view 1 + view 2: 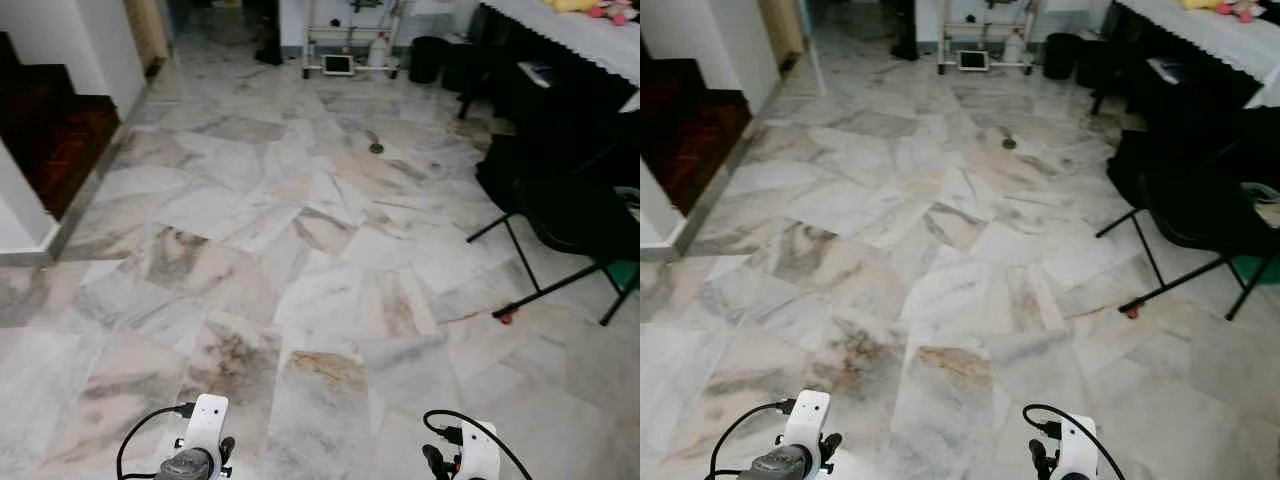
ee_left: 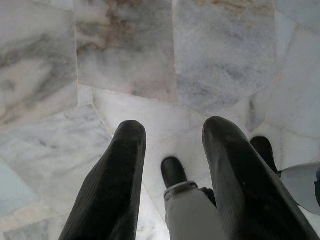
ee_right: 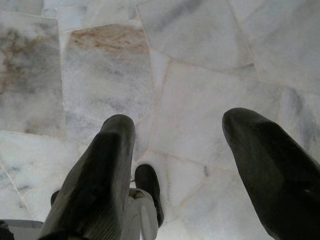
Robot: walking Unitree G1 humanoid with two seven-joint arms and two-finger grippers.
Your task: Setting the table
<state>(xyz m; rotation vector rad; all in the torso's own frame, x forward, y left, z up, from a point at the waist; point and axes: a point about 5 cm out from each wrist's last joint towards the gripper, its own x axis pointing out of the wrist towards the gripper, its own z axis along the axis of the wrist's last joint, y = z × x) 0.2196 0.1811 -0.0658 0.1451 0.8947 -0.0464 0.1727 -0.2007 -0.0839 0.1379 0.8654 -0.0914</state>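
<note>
The robot stands on the marble floor point(image 1: 300, 260), and I think it is walking to find things for the table. Both arms hang down because there is nothing to carry. The left gripper point(image 2: 172, 145) is open and empty. The right gripper point(image 3: 180, 150) is wide open and empty too. The table with a white cloth point(image 1: 590, 35) is far ahead on the right of the floor. The black bin point(image 1: 428, 58) is beside it; I cannot see inside.

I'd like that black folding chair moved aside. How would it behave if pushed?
The black folding chair probably slides easily: thin legs rest on polished marble floor. It looks light, so a high push may tip it or fold it.
</note>
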